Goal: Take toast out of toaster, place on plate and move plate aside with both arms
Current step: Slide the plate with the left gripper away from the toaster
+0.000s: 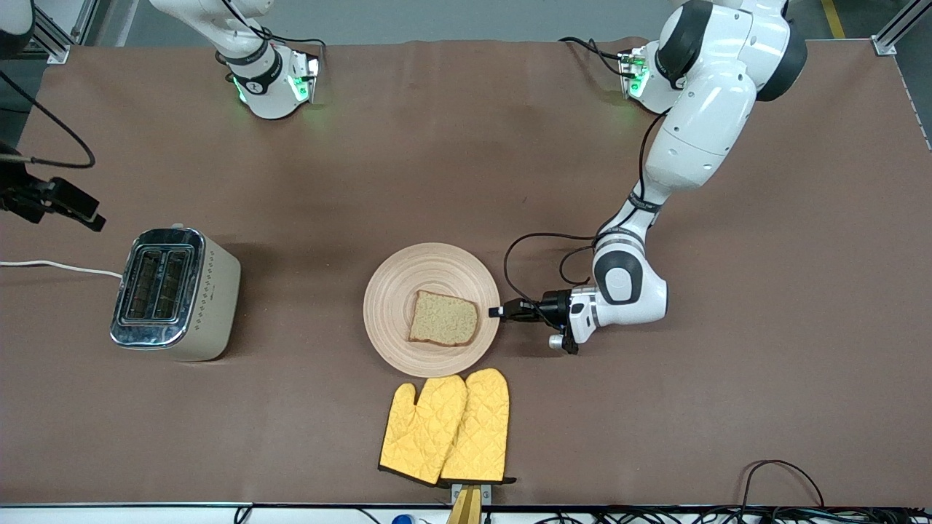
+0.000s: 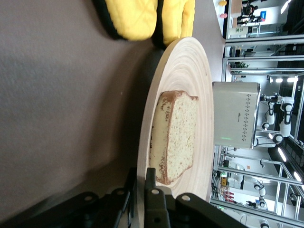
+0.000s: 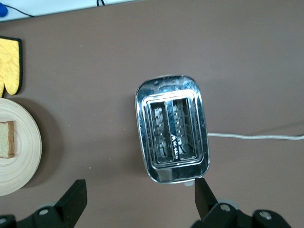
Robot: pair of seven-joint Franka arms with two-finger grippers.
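Observation:
The toast (image 1: 444, 319) lies flat on the round beige wooden plate (image 1: 429, 269) in the middle of the table. My left gripper (image 1: 496, 312) is low at the plate's rim on the side toward the left arm's end, shut on the rim. In the left wrist view its jaws (image 2: 141, 190) pinch the plate's edge (image 2: 183, 71), one finger above and one below, with the toast (image 2: 183, 137) just past them. My right gripper (image 1: 73, 206) hangs open and empty over the table near the toaster; its wrist view (image 3: 139, 197) looks down on plate (image 3: 21, 156) and toast (image 3: 5, 139).
A steel and cream toaster (image 1: 175, 295) with empty slots stands toward the right arm's end, its white cord trailing off the table; it also shows in the right wrist view (image 3: 173, 128). Two yellow oven mitts (image 1: 448, 429) lie nearer the front camera than the plate, almost touching it.

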